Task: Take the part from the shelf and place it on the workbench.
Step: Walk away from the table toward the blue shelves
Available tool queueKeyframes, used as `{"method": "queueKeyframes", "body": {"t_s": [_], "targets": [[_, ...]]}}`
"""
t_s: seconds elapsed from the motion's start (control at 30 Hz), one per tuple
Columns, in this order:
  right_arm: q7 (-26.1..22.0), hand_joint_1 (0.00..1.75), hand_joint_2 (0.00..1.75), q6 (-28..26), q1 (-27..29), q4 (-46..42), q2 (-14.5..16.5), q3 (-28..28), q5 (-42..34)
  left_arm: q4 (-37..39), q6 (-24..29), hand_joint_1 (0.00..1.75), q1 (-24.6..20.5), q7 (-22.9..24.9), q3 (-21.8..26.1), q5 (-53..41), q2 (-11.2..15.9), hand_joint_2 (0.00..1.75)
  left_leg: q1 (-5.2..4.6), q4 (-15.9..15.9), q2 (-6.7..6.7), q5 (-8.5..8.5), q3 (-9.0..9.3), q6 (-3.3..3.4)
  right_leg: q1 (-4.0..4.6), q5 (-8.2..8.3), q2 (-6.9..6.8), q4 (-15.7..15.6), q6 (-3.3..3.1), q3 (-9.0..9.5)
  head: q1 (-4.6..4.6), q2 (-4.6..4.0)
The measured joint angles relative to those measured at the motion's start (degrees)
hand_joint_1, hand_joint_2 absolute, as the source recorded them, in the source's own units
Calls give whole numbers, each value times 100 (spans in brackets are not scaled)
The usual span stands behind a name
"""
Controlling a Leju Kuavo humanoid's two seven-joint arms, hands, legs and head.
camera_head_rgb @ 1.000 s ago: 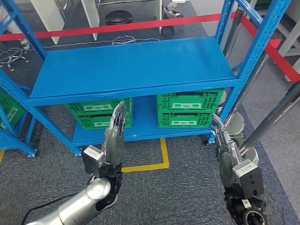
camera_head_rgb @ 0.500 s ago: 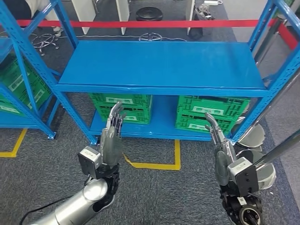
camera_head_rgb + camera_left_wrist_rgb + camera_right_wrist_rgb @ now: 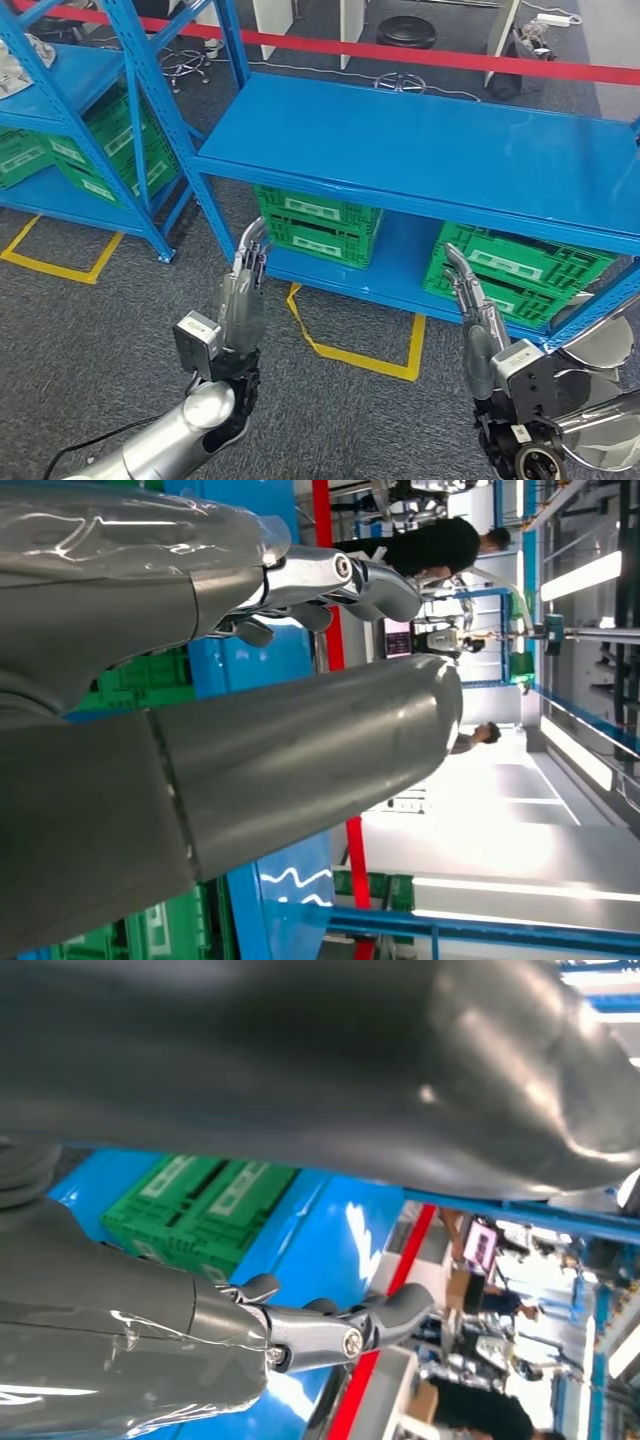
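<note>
Standing before the robot: one blue steel shelf unit (image 3: 423, 150) with perforated blue uprights, its broad upper board bare and glossy. Lower board carries four green slatted plastic crates, two stacked toward the left (image 3: 321, 222) and two toward the right (image 3: 521, 272), each with a pale label on its face. The part to be taken cannot be made out in any picture; whether it lies inside a crate cannot be told.

Left robot hand (image 3: 243, 292), silver and grey, raised upright in front of the shelf's lower level, fingers straight and lying close side by side, holding nothing. A small grey camera box (image 3: 198, 335) sits at its wrist. In the left wrist view the same hand (image 3: 226, 670) shows its thumb extended and fingers stretched out, with nothing between them.

Right robot hand (image 3: 474, 310), same make, raised near the right crates, fingers extended and slightly bent at the tips, holding nothing. The right wrist view (image 3: 317, 1335) shows its fingers reaching out toward blue board and green crate, apart from both.

Floor: dark grey carpet (image 3: 90, 340) with yellow tape lines (image 3: 362, 355). A red barrier strip (image 3: 423, 55) runs behind the shelf. A second blue rack (image 3: 68, 110) with green crates stands to the left.
</note>
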Motion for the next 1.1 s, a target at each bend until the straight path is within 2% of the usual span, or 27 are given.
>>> {"method": "queueKeyframes", "body": {"t_s": [0.03,0.07,0.13,0.17,0.2,0.23,0.27,0.3,0.33,0.37,0.4,0.43,0.57,0.83,0.93,1.1], "targets": [[0,0,0,-1,-6,-1,4,-2,0,-3,5,0,7,3,0,1,5,0,-4,46,72,-26,-33,-29,-2,15,-58,-21,-38,13,-14,0],[-1,0,0,-2,-12,-2,10,-3,0,-5,5,0,4,2,0,2,11,0,-8,195,216,-111,-108,-57,-8,31,-121,-47,-77,27,-43,0],[7,0,0,-14,-18,-3,17,-5,-1,-9,5,0,-13,2,-1,9,14,0,-13,842,583,-428,-431,-110,9,41,-230,-71,-125,39,-101,0],[15,0,0,-31,-16,-3,19,-5,-7,-9,4,0,-19,3,-2,18,13,0,-3,1256,679,-598,-641,-131,19,39,-286,-71,-137,33,-118,0],[28,0,0,-53,-12,-2,19,-5,-18,-9,2,0,-20,3,-2,32,11,0,5,1580,718,-696,-809,-144,26,37,-331,-71,-140,29,-120,0],[41,0,0,-81,-9,-2,19,-5,-29,-9,0,0,-19,3,-2,47,9,0,9,1707,733,-691,-876,-146,30,35,-367,-71,-141,29,-124,0],[52,0,0,-106,-8,-3,19,-5,-40,-9,-3,0,-21,2,-2,64,7,0,10,1600,738,-582,-819,-138,32,32,-393,-71,-140,32,-131,0],[61,0,0,-125,-8,-5,19,-5,-45,-9,-5,0,-27,2,-2,78,7,0,9,1272,739,-393,-644,-119,33,28,-411,-71,-136,40,-140,0],[64,0,0,-139,-8,-13,19,-5,-46,-9,-7,0,-37,1,-2,87,7,0,4,814,748,-211,-405,-86,35,22,-421,-71,-128,48,-151,0],[66,0,0,-147,-9,-24,19,-5,-46,-9,-7,0,-52,1,-2,95,6,0,-11,412,761,-86,-192,-51,48,14,-426,-70,-114,46,-158,0],[66,0,0,-152,-10,-34,19,-6,-46,-9,-7,0,-68,-1,-2,98,2,0,-28,130,771,-24,-48,-18,57,6,-427,-72,-95,42,-161,0],[67,0,0,-156,-10,-43,19,-7,-46,-9,-7,0,-79,-3,-2,100,-4,0,-34,-21,780,-15,22,-6,77,-17,-429,-64,-92,34,-154,0],[67,0,0,-165,2,-48,19,-9,-46,-9,-13,0,-87,-8,-2,102,-16,0,-34,-56,765,-28,55,-34,94,-32,-425,-87,-200,53,-82,0],[119,0,0,-324,119,-112,16,-59,19,5,-135,0,-157,30,-8,128,-37,0,-37,-48,760,-49,59,27,92,1,-426,-188,-67,105,-45,0],[150,0,0,-370,197,-173,-11,-104,-15,50,-317,0,-207,127,-17,163,-58,0,-38,-48,765,-49,60,29,92,7,-423,-190,-40,109,-45,0],[252,0,0,-572,209,-236,-49,-106,-108,147,-548,0,-218,148,-17,121,-89,0,-37,-49,772,-46,65,33,104,8,-421,-190,-36,112,-47,0]]}}
